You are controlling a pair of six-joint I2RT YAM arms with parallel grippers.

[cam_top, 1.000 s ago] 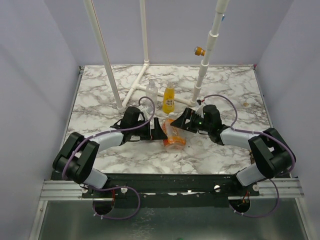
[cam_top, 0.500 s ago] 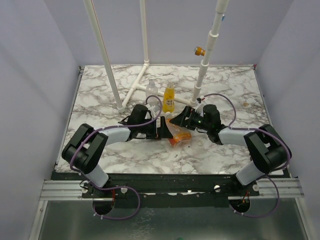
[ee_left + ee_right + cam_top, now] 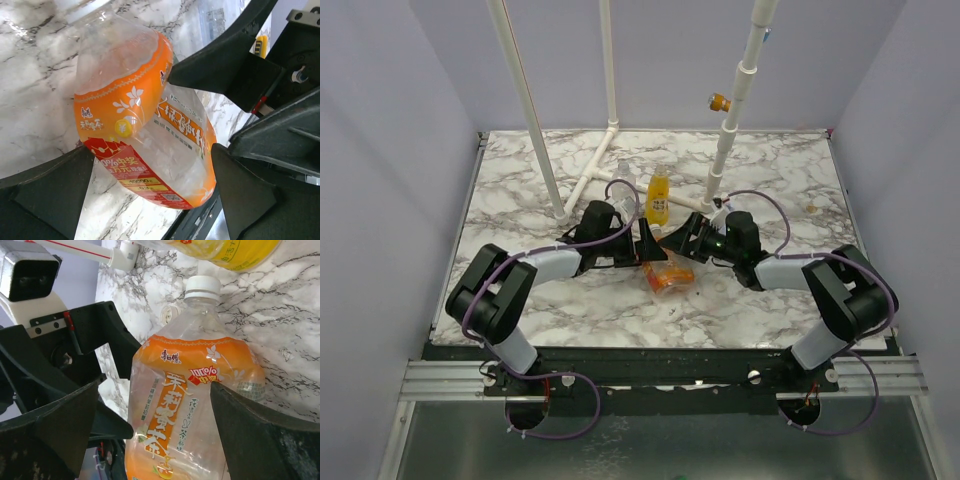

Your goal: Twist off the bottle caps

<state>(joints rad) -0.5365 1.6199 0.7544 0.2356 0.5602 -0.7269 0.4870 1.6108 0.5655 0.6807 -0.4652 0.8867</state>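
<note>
A squat orange-labelled bottle (image 3: 667,276) lies on its side on the marble table (image 3: 520,190). Its white cap (image 3: 202,286) is screwed on and points toward the slender yellow-orange bottle (image 3: 658,198), which stands upright behind it. My left gripper (image 3: 646,246) is open, and the orange bottle's body (image 3: 145,135) lies between its fingers (image 3: 50,195). My right gripper (image 3: 674,238) comes in from the other side, also open, and straddles the same bottle (image 3: 190,405). The two grippers' fingers nearly meet over the bottle's neck and the cap shows between them in the top view. A small clear bottle (image 3: 623,176) stands behind the left wrist.
A white pipe frame (image 3: 588,184) rises from the back of the table, with a yellow-orange knob (image 3: 719,101) on its right post. A small pale object (image 3: 810,209) lies at the right. Purple walls close in both sides.
My left gripper has moved right and away from the base, up to the right gripper. The orange bottle has shifted slightly between them. The right gripper has barely moved.
</note>
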